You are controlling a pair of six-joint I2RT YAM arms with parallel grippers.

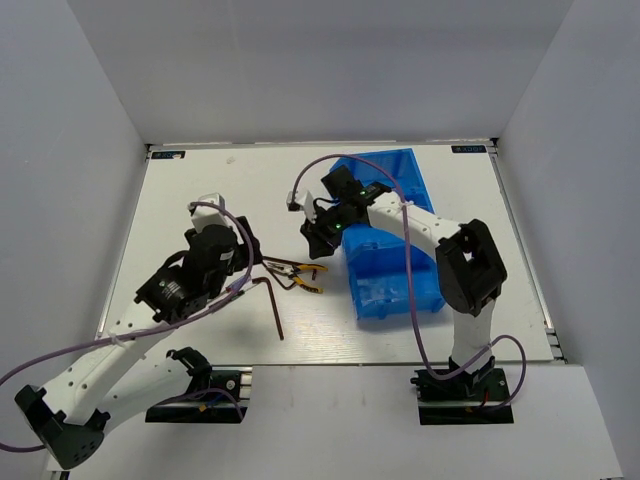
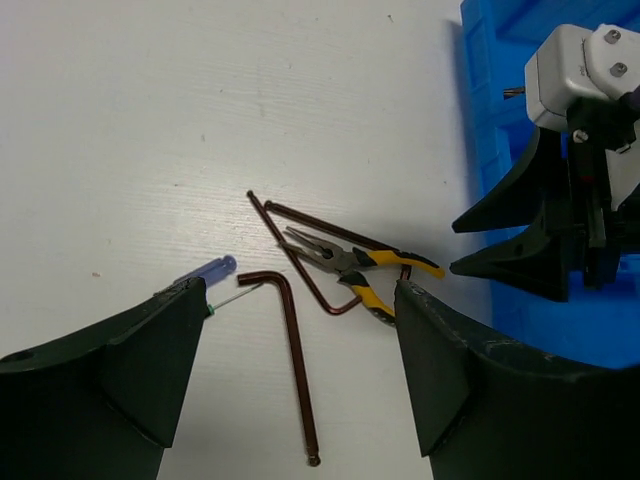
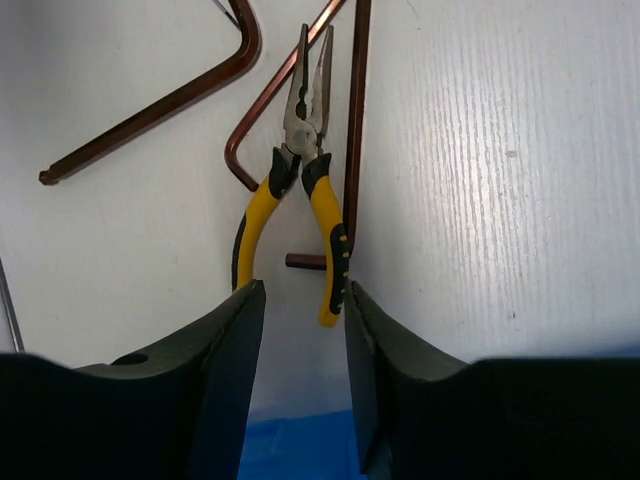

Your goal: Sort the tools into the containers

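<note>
The pliers (image 1: 303, 277) with yellow and black handles lie on the white table just left of the blue bins (image 1: 395, 190). Dark brown hex keys cross under them (image 3: 355, 120). One long hex key (image 1: 275, 305) lies apart, nearer the front, and shows between my left fingers (image 2: 295, 370). A small screwdriver with a blue handle (image 2: 205, 270) lies by my left fingertip. My left gripper (image 2: 298, 290) is open and empty above that hex key. My right gripper (image 3: 303, 295) is open and empty, its tips just short of the pliers' handle ends (image 3: 330, 300).
The blue bins stand in a row from the back to the near right, with their wall close behind my right gripper (image 3: 300, 450). My right gripper (image 2: 510, 240) shows in the left wrist view, close to the pliers. Grey walls surround the table (image 1: 200, 190).
</note>
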